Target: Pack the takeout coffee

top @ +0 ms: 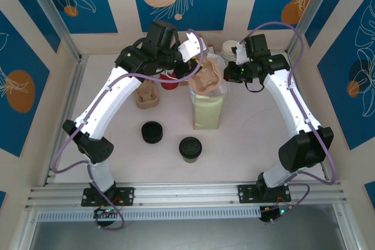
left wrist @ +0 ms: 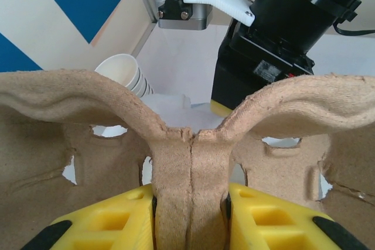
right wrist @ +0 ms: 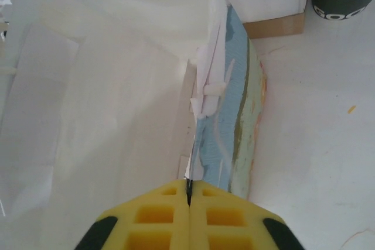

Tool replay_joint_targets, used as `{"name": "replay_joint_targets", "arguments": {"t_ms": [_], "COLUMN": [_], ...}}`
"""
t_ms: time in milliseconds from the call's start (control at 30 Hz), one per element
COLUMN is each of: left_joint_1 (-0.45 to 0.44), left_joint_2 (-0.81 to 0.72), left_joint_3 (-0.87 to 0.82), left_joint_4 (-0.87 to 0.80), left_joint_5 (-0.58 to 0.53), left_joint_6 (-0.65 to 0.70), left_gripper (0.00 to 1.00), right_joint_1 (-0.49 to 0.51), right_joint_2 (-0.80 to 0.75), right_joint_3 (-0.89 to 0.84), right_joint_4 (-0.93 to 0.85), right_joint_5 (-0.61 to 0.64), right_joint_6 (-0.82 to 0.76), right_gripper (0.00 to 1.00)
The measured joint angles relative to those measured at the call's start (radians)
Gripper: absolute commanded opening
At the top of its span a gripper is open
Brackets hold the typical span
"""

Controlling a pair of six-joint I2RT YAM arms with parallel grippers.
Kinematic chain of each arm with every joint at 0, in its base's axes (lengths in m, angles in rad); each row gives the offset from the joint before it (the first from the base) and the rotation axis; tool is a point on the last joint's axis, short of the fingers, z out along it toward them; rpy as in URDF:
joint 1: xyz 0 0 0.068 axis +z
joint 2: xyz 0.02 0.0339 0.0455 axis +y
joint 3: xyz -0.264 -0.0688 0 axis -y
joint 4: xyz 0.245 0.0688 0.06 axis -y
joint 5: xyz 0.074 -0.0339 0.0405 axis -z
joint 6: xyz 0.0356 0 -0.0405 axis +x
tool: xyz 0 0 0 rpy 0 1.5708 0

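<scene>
The takeout coffee (top: 190,149) stands upright on the tabletop (top: 252,127), long axis vertical and black lid up. It is well apart from both sets of jaws, lower than them and back toward the arm bases. The left jaws are clenched on the central ridge of a pulp cup carrier (top: 206,80), held over the mouth of the bag (top: 208,112). The right jaws are pinched shut on the bag's thin rim, on its side away from the left jaws. Judged from above, the coffee sits roughly between the two arms and a little more to the left jaws' side. Neither is free to take it, so the carrier probably has to go down into the bag before either one reaches back for the cup. The left wrist view shows what the overhead cannot: the yellow fingers (left wrist: 105,221) squeeze the carrier (left wrist: 76,98) at its seam, with the stacked cream cups (left wrist: 123,71) beyond the jaws. The right wrist view shows the closed fingertips (right wrist: 152,215) with the bag's edge (right wrist: 202,127) caught between them. The overhead view alone places the coffee, with a low stack of black lids (top: 152,132) just beside it
</scene>
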Motion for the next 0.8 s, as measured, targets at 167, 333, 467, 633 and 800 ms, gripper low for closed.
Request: {"name": "replay_joint_targets", "arguments": {"t_ms": [167,333,467,633,800], "left_joint_1": [0.000,0.000,0.000,0.000,-0.003], "left_joint_2": [0.033,0.055,0.067,0.087,0.103], "left_joint_3": [0.021,0.033,0.035,0.035,0.035], "left_joint_4": [0.003,0.013,0.027,0.031,0.032], "left_joint_5": [0.040,0.084,0.117,0.155,0.185], "left_joint_6": [-0.020,-0.042,-0.057,-0.074,-0.094], "left_gripper": [0.31,0.31,0.31,0.31,0.30], "right_joint_1": [0.000,0.000,0.000,-0.002,-0.008], "right_joint_2": [-0.021,-0.082,-0.126,-0.154,-0.177], "right_joint_3": [0.000,0.000,0.000,-0.001,-0.014], "right_joint_4": [-0.005,-0.023,-0.049,-0.079,-0.104], "right_joint_5": [-0.001,0.000,0.005,0.026,0.034], "right_joint_6": [-0.006,-0.026,-0.042,-0.064,-0.080], "right_gripper": [0.00,0.00,0.00,0.00,0.00]}}
